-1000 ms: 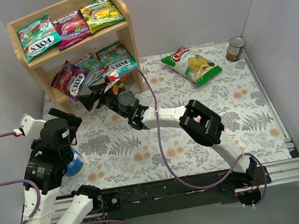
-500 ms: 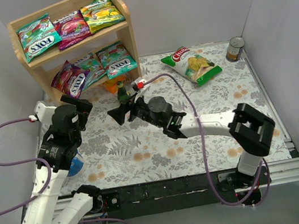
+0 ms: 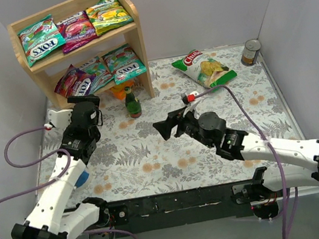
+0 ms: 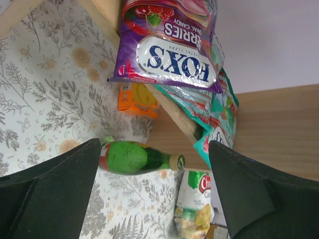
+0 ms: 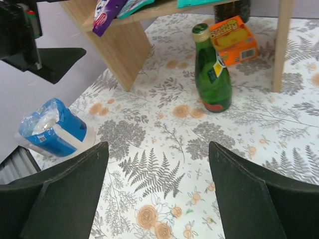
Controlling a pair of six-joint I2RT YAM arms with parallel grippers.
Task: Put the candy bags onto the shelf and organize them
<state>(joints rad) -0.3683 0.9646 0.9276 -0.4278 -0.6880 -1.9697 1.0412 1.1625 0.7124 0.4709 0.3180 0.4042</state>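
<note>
The wooden shelf [image 3: 135, 34] stands at the far left. Its top tier holds a teal candy bag [image 3: 41, 40], a magenta one [image 3: 76, 30] and a yellow-green one [image 3: 107, 13]. On the lower tier lie a magenta bag [image 3: 72, 84] and two teal bags [image 3: 95, 72] [image 3: 124, 63]. My left gripper [image 3: 84, 99] is open and empty just in front of the lower tier. Its wrist view shows the magenta bag [image 4: 169, 50] overhanging the tier's edge. My right gripper [image 3: 167, 125] hangs open and empty over mid-table, apart from the shelf [image 5: 122, 50].
A green bottle [image 3: 133, 104] stands before the shelf's right panel, with an orange box [image 3: 121, 91] under the shelf behind it. A chip bag [image 3: 204, 69] and a can [image 3: 251, 52] lie at the far right. A blue packet [image 3: 82, 177] sits by the left arm.
My right arm has drawn back from the shelf's lower tier to mid-table, empty. My left arm has swung forward to the front of the lower tier.
</note>
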